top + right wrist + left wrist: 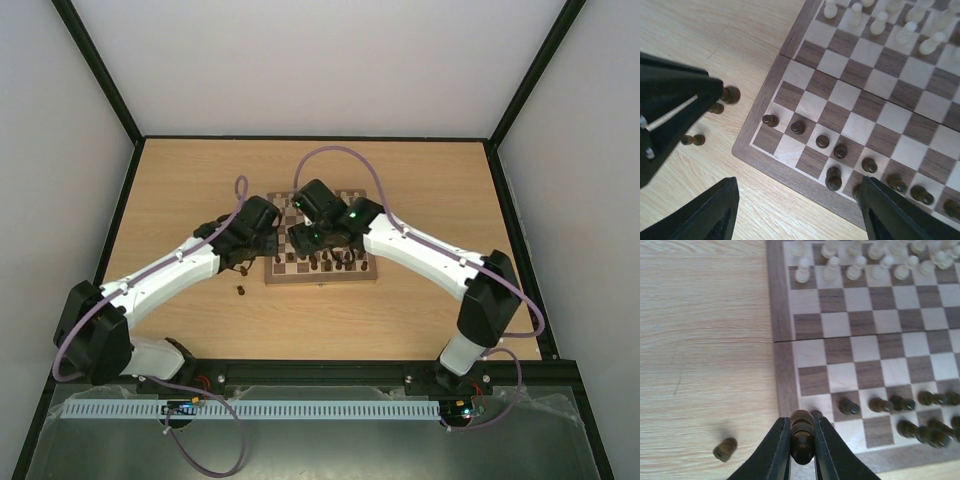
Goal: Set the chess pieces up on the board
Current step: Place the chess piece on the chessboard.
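Observation:
The board [782, 365] lies mid-table, seen also in the top view as the board [322, 275]. Cream chess pieces [855, 267] stand along its far rows. Dark chess pieces [849, 406] stand on its near rows. My left gripper [801, 420] is shut on a dark piece [802, 437], held well above the board's left edge. In the right wrist view a row of dark pawns [798, 127] runs along the near rows, with a taller dark piece [833, 179] behind them. My right gripper [800, 215] hangs open over the board's near edge with nothing between its fingers.
A loose dark piece [725, 449] lies on its side on the wooden table left of the board, also seen as the loose piece [240, 291] in the top view. The left gripper's black body [670, 115] sits close beside my right gripper. Black frame rails edge the table.

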Available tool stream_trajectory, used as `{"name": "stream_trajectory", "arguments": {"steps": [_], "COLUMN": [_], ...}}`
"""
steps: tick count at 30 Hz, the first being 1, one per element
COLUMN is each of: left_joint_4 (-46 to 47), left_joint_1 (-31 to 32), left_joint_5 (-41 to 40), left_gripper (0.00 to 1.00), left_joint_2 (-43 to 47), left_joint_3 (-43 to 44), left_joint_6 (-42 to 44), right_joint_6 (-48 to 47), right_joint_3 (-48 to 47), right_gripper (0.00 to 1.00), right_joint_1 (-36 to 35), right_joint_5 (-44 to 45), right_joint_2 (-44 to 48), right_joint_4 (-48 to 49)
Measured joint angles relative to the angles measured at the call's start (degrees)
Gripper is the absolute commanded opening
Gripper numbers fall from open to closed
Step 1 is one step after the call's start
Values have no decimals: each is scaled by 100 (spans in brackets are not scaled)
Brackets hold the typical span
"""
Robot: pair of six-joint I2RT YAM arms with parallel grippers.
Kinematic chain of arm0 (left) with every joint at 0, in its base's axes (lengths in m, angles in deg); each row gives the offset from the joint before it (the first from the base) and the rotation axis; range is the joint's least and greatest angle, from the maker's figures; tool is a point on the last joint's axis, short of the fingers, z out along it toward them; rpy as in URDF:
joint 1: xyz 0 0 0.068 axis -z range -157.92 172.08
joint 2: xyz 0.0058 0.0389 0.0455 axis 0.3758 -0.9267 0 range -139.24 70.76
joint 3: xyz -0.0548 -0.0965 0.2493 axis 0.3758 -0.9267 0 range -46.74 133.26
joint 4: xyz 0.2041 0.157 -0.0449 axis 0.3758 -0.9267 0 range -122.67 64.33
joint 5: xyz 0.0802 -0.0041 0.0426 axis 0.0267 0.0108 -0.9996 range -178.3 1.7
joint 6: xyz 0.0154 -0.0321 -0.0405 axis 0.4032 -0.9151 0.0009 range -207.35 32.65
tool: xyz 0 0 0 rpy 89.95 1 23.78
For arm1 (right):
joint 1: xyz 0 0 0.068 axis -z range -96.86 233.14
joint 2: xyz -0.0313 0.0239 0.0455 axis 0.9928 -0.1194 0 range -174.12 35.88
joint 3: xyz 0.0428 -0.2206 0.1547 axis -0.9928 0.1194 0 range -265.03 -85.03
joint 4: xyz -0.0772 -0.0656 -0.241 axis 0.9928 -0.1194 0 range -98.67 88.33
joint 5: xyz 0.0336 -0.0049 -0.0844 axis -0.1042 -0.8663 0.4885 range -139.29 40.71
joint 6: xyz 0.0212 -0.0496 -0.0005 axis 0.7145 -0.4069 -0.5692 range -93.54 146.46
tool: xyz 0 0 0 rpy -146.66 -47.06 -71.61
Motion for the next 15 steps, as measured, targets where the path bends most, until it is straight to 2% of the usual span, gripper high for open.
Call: {"name": "stream_trajectory", "arguments": {"steps": [15], "left_joint_4": [-393], "left_joint_1": [940], "left_joint_5": [15], "left_gripper": [9], "left_joint_2": [-365], "left_joint_3": [382], "left_joint_6": [-46], "right_joint_6": [153], "right_joint_3": [562], "right_gripper": [68], "right_joint_1": [234], "right_joint_5": [597], "right_joint_2": [1274], "right_joint_4": [-160]}}
